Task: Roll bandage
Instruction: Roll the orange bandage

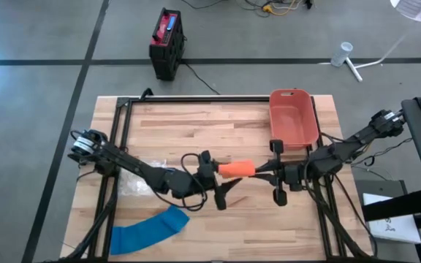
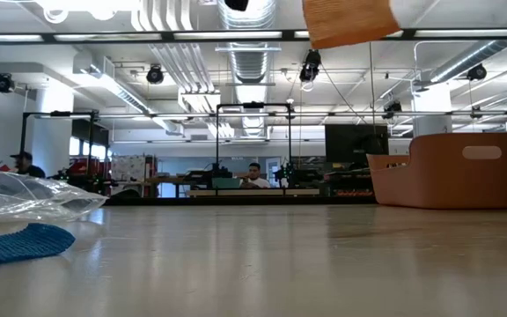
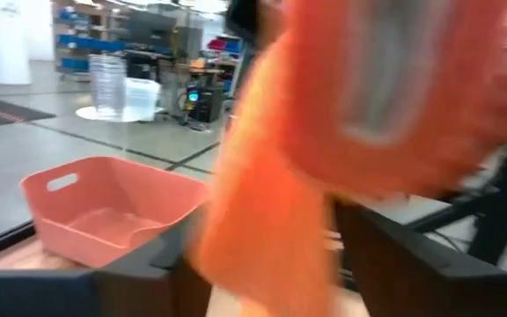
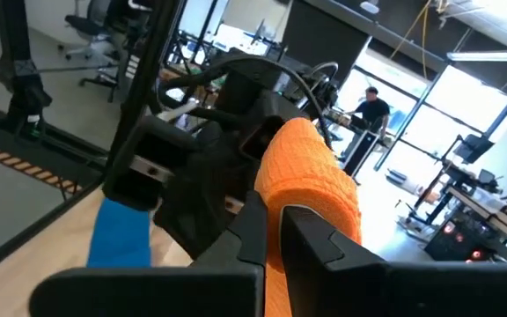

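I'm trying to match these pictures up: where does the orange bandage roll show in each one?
High view: orange bandage roll at table centre, between both grippers.
Low view: at the top edge, hanging above the table.
Left wrist view: fills the middle, blurred.
Right wrist view: centre.
Shared landmark: the salmon plastic bin, missing from the right wrist view.

Bright overhead lighting throughout; the orange bandage [image 3: 341, 132] looks heavily blurred, perhaps by motion.

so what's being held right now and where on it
The orange bandage roll, lifted off the table: right gripper shut on one end, left gripper at the other end.
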Controlling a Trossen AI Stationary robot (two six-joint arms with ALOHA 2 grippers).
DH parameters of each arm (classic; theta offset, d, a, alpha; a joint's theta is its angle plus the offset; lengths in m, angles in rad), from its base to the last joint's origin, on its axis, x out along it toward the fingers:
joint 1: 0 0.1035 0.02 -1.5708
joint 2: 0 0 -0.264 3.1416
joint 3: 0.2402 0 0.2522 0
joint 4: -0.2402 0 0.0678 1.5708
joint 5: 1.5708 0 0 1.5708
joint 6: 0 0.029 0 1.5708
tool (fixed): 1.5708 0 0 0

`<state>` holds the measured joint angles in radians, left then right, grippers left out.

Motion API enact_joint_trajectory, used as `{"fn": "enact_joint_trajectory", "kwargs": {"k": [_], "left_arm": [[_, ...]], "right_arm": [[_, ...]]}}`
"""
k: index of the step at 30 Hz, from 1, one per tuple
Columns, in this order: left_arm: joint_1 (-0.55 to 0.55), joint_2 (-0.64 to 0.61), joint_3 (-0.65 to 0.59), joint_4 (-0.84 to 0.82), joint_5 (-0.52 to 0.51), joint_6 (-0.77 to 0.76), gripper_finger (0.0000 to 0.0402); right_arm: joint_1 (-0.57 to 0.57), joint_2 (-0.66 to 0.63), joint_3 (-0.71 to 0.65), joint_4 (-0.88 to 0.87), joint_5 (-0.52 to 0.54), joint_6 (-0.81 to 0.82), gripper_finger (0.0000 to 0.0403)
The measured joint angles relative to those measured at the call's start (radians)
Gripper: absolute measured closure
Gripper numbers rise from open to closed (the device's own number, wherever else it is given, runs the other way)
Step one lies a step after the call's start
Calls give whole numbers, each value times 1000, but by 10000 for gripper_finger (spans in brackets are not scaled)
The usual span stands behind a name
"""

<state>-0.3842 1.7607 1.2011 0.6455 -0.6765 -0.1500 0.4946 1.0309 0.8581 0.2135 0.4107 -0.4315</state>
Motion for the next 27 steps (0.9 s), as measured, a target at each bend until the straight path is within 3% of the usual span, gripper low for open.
{"fn": "enact_joint_trajectory", "kwargs": {"k": [2,6,8,15,19,22,27], "left_arm": [[2,3,0,-3,-19,-17,221],[-1,3,0,-1,-74,-18,345],[2,1,0,-1,-124,-13,386],[1,-47,-1,-15,-291,229,399],[6,-116,36,-16,-379,476,401],[7,-152,101,-49,-387,634,401],[6,-161,243,-231,-387,750,401]], "right_arm": [[0,0,0,-1,0,-9,393],[0,-14,0,0,-13,-9,394],[0,-29,0,1,-50,1,394],[2,-67,0,-60,-234,56,394],[2,-81,0,-168,-236,148,394],[2,-75,0,-243,-236,200,394],[2,-19,-1,-283,-235,232,394]]}}
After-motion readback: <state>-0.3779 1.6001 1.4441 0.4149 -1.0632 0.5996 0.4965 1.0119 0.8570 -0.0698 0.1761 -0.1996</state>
